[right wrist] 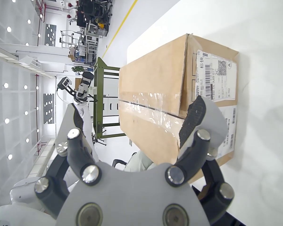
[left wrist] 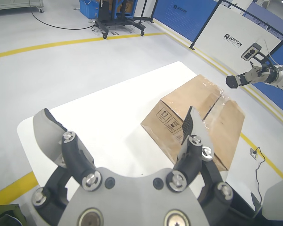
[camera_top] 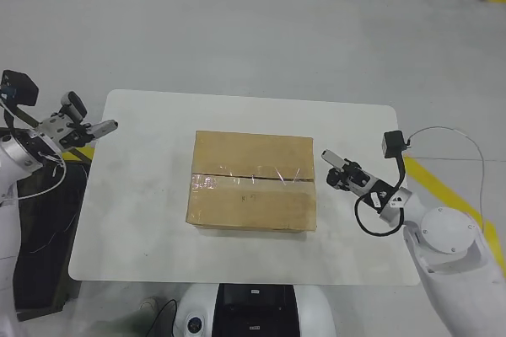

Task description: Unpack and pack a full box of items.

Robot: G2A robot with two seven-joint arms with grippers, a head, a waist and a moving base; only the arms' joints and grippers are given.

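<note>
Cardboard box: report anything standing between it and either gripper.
Nothing visible does. Only bare table lies between the left gripper and the box. The right gripper sits close beside the box's other end, with nothing between.

Taped-shut cardboard box point(camera_top: 251, 179), mid-table

The box point(camera_top: 251, 181) is matt brown cardboard, its tape point(camera_top: 274, 177) glossy and wrinkled, its label point(right wrist: 212, 76) paper. The table point(camera_top: 143, 211) is smooth white.
</note>
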